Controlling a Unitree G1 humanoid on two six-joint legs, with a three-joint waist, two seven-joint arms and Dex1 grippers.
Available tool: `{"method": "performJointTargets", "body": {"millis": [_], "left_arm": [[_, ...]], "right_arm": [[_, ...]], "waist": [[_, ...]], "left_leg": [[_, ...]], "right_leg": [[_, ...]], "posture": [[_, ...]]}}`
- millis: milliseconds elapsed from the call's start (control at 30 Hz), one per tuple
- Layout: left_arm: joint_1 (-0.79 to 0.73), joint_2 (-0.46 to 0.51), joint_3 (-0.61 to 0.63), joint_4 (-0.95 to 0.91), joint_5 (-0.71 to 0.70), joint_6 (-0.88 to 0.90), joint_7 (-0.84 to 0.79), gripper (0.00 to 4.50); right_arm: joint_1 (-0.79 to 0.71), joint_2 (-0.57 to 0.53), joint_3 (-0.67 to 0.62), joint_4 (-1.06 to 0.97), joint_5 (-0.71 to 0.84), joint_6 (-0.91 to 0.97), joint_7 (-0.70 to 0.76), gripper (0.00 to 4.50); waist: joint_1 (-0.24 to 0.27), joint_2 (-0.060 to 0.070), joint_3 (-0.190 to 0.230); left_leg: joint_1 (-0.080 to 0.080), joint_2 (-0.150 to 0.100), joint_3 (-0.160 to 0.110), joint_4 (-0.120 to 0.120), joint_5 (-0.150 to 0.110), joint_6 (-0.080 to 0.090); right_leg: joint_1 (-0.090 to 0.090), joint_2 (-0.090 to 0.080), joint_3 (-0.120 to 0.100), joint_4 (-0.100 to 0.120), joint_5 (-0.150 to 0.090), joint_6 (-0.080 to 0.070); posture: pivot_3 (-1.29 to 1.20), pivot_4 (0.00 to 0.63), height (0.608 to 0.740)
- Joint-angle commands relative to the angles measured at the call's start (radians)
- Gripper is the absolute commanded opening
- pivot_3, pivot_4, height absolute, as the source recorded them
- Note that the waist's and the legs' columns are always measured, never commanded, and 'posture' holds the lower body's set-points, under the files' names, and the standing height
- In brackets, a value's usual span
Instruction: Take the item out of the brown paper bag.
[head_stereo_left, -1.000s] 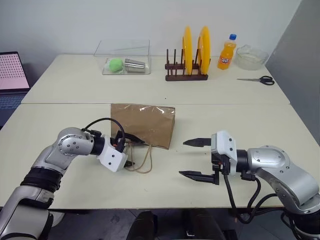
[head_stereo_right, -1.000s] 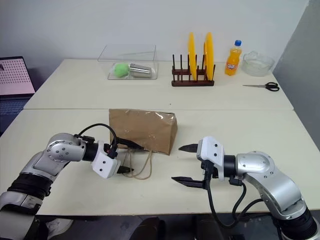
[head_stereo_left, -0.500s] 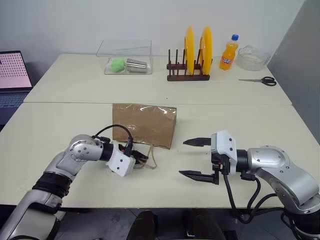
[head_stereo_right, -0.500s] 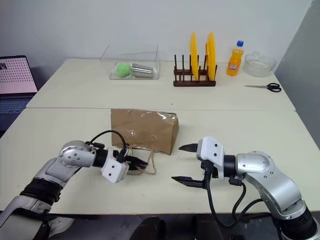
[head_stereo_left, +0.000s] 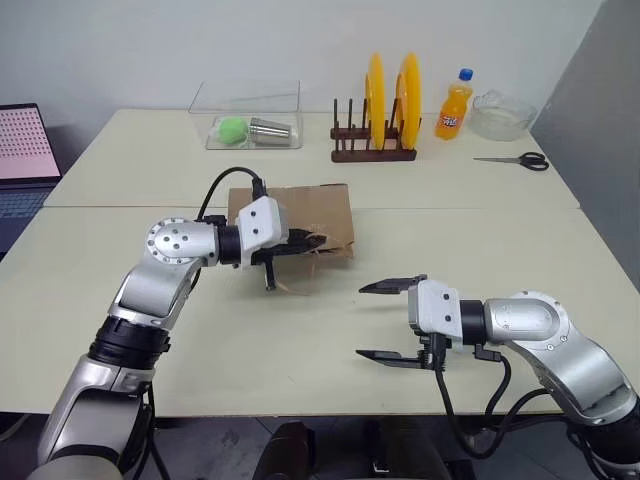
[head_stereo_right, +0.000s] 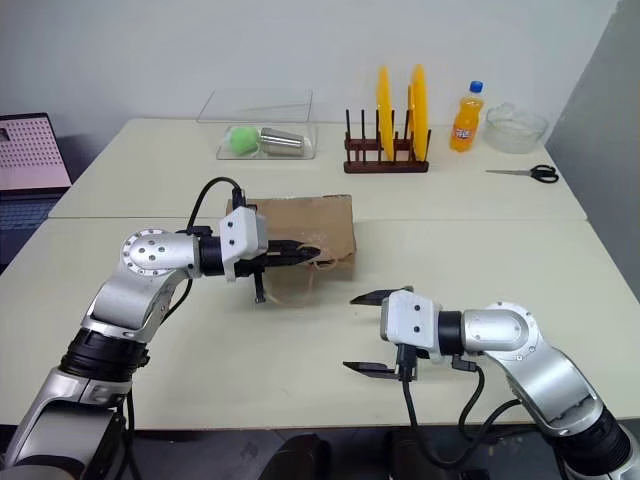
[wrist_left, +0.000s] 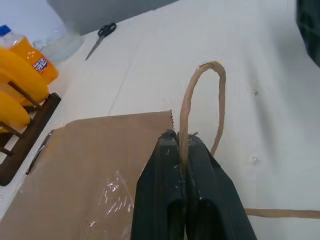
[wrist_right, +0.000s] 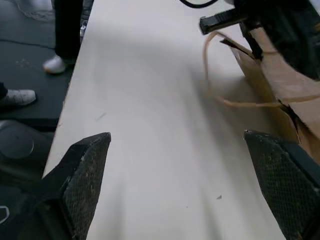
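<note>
cream tabletop (head_stereo_left: 300, 350) under brown paper bag (head_stereo_left: 325, 215), grey wall (head_stereo_left: 600, 120) beside

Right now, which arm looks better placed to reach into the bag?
Probably the left. The right gripper hangs with its jaws open in front of the brown paper bag, while the left gripper is at the bag's mouth, shut on a cord handle.
</note>
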Motion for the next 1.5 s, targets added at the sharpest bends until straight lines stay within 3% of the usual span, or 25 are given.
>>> {"method": "performJointTargets", "body": {"millis": [33, 400, 533, 867, 1100, 1500], "left_arm": [[-0.037, -0.013, 0.038, -0.001, -0.016, 0.008, -0.004, 0.01], [-0.02, -0.016, 0.054, 0.078, 0.01, -0.068, -0.04, 0.01], [-0.021, -0.018, 0.058, 0.085, 0.012, -0.072, -0.037, 0.0], [-0.043, -0.027, 0.061, 0.062, 0.009, -0.028, -0.02, 0.0], [-0.095, -0.041, 0.068, 0.073, 0.006, 0.029, 0.004, 0.0], [-0.323, -0.085, 0.124, 0.195, -0.014, 0.202, 0.059, 0.0]], "right_arm": [[-0.084, 0.061, 0.075, 0.064, -0.118, -0.12, -0.026, 4.5], [-0.242, 0.266, 0.203, 0.358, -0.351, -0.283, -0.121, 4.5], [-0.252, 0.297, 0.223, 0.418, -0.395, -0.331, -0.128, 3.55], [-0.248, 0.348, 0.237, 0.485, -0.457, -0.378, -0.14, 0.01], [-0.251, 0.359, 0.231, 0.489, -0.461, -0.375, -0.126, 0.01], [-0.271, 0.314, 0.275, 0.561, -0.503, -0.43, -0.047, 0.01]], "waist": [[-0.003, 0.0, 0.0], [-0.002, 0.0, 0.0], [-0.002, 0.0, 0.0], [-0.003, 0.0, 0.0], [-0.003, 0.0, 0.0], [-0.004, 0.0, 0.0]], "left_leg": [[0.0, 0.0, 0.0, 0.0, 0.0, 0.0], [0.0, 0.0, 0.0, 0.001, 0.0, 0.0], [0.0, 0.0, 0.0, 0.0, 0.0, 0.0], [0.0, 0.0, 0.0, 0.0, 0.0, 0.0], [0.0, 0.0, 0.0, 0.001, 0.0, 0.0], [0.0, 0.0, -0.001, 0.001, 0.0, 0.0]], "right_leg": [[0.0, 0.0, 0.0, 0.0, 0.0, 0.0], [-0.001, 0.0, 0.001, 0.001, 0.003, -0.005], [-0.001, 0.0, 0.001, 0.001, 0.003, -0.005], [-0.001, 0.0, 0.001, 0.002, 0.003, -0.005], [-0.001, 0.0, 0.001, 0.002, 0.003, -0.005], [-0.001, 0.0, 0.0, 0.002, 0.003, -0.005]], "posture": [[0.0, 0.15, 0.74], [0.0, 0.15, 0.74], [0.0, 0.15, 0.74], [0.0, 0.15, 0.74], [0.0, 0.15, 0.74], [0.0, 0.15, 0.74]]}}
